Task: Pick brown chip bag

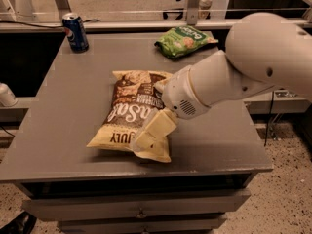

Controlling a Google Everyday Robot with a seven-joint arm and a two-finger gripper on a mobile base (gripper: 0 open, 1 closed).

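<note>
The brown chip bag lies flat on the grey table, dark brown middle with white script, pale yellow ends, its near end towards the front edge. My gripper with cream fingers reaches down from the white arm and sits over the bag's near right corner, covering part of the dark lettering there. Whether it touches the bag is unclear.
A green snack bag lies at the back right of the table. A blue soda can stands at the back left corner. Metal frame legs stand behind the table. Drawers sit below the front edge.
</note>
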